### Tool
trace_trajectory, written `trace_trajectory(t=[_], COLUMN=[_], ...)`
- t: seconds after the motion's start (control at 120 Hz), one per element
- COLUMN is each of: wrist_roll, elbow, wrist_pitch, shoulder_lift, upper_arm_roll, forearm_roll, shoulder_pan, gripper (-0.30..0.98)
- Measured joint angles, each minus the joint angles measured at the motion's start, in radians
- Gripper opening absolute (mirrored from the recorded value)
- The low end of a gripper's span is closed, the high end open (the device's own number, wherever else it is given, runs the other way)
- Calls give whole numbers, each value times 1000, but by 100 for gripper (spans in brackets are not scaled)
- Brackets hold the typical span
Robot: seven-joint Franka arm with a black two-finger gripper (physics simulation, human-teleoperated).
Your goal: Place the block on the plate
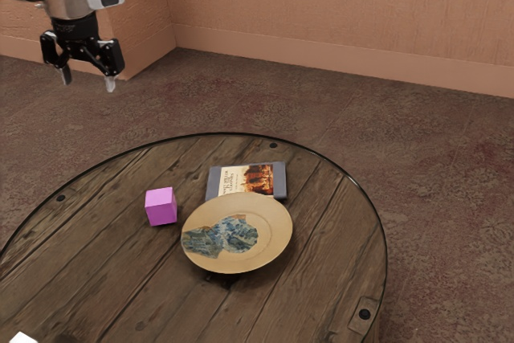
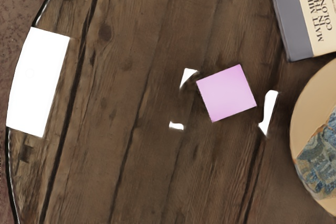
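Exterior view: a round, dark wooden counter [image 1: 120, 279] bears everything for the task. The shallow tan plate [image 1: 277, 234] with its blue patterned centre is probably stiff and perhaps brittle, so the load should be set down softly on it. Above and beyond the counter's far edge, towards the exterior view's left, hangs the black two-fingered hand [image 1: 88, 79], released, its fingers apart with nothing between them.

The small pink-purple cube-shaped block [image 1: 161, 206] rests on the bare wood beside the plate, a little apart from it, on the exterior view's left. It will likely prove light and rigid, hard to crush but perhaps slick on its smooth sides. The best hold should be across two opposite upright faces, centred and fairly low; as the block sits askew in the wrist view, a slight turn may be needed to meet those faces squarely.

As for looks, its top is a pale, even pink, its sides deeper magenta, its edges straight, its corners crisp.
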Motion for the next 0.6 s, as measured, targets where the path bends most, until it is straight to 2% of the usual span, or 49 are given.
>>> trace_trajectory(t=[0.133, 0.233, 0.317, 0.442, 0.6], wrist_roll=[-33, -54, -73, -141, -247], elbow=[-5, -106, -214, -348, -378], wrist_pitch=[6, 62, 142, 286, 449], shoulder_lift=[9, 25, 50, 83, 191], upper_arm_roll=[0, 9, 12, 13, 13], forearm_roll=[6, 7, 6, -35, -81], shoulder_pan=[-28, -44, -41, -32, -26], gripper=[69, 69, 69, 69, 69])
